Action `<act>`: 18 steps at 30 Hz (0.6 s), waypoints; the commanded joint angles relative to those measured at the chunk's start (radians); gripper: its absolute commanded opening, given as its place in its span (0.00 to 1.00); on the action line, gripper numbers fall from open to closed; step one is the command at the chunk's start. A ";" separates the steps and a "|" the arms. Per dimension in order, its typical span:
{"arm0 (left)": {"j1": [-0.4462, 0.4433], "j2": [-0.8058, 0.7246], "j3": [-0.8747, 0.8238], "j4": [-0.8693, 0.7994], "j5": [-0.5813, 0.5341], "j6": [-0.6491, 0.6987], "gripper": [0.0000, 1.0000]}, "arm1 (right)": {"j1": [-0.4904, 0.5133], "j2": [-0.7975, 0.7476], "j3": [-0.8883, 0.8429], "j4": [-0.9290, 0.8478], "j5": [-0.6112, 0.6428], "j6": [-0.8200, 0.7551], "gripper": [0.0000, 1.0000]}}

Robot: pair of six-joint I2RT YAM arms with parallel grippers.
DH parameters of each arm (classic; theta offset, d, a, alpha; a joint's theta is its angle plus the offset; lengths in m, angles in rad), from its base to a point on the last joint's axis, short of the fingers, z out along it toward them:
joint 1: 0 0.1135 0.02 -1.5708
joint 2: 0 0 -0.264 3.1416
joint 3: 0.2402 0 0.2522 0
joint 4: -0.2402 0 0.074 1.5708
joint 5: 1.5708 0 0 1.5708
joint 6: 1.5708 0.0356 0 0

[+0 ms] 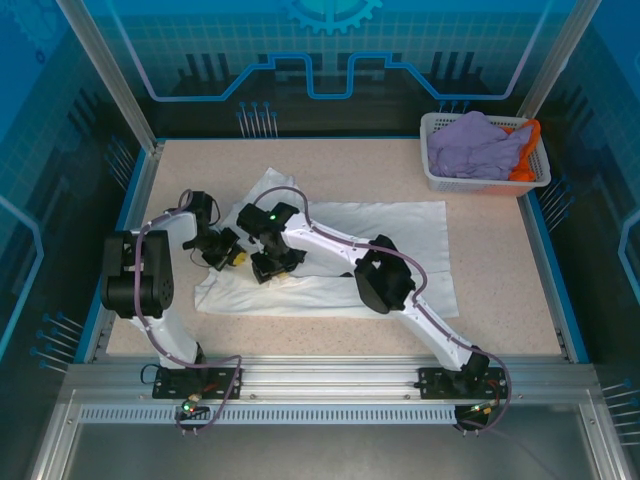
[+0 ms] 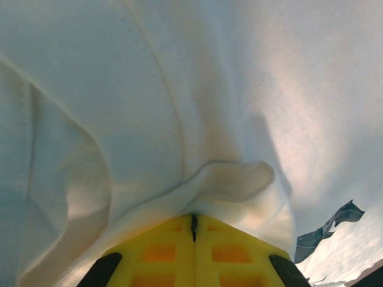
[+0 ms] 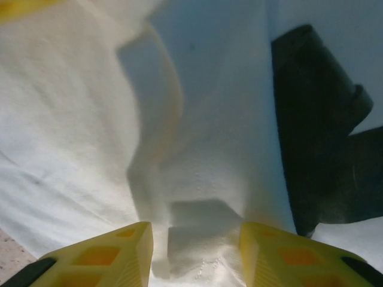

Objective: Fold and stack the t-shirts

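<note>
Speckled table [image 1: 500,290] with a blue rim carries the work; spread across its middle lies the white t-shirt [image 1: 400,225], directly beneath both grippers, which meet over its left part. At the tips of the left gripper [image 2: 192,220] the cloth is drawn up into a rounded ridge, with the yellow fingers [image 2: 158,251] clenched together on it; I judge this a pinch taken to lift that side over for a fold. Just beside it, the right gripper [image 3: 194,233] stands with jaws parted astride a raised fold of the same shirt; whether they bite it I cannot tell; two holds this close together would let one edge be carried over evenly. To the right gripper's right the shirt runs flat and wide, so a fold that way has cloth to land on; bare tabletop lies on the near and far sides of both grippers. The arms crowd each other, which looks the likeliest snag. Far off to the right, at the table's back corner, a basket [image 1: 440,178] holds the lavender t-shirt [image 1: 475,145] and the orange t-shirt [image 1: 528,152], not yet folded.
</note>
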State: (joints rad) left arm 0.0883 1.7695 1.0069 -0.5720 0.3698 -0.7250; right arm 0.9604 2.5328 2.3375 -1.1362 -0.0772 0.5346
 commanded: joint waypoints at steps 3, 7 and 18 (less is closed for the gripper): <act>-0.013 -0.024 0.027 -0.041 -0.023 0.022 0.04 | 0.007 0.023 0.039 -0.053 0.015 -0.001 0.35; -0.013 -0.042 0.029 -0.053 -0.032 0.025 0.01 | 0.007 0.005 0.025 -0.053 0.022 0.000 0.26; -0.013 -0.086 0.054 -0.077 -0.043 0.019 0.00 | -0.030 -0.118 -0.108 0.028 0.040 0.047 0.13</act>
State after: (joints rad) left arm 0.0818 1.7187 1.0309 -0.6090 0.3431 -0.7227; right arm 0.9497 2.4950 2.2574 -1.1217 -0.0521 0.5491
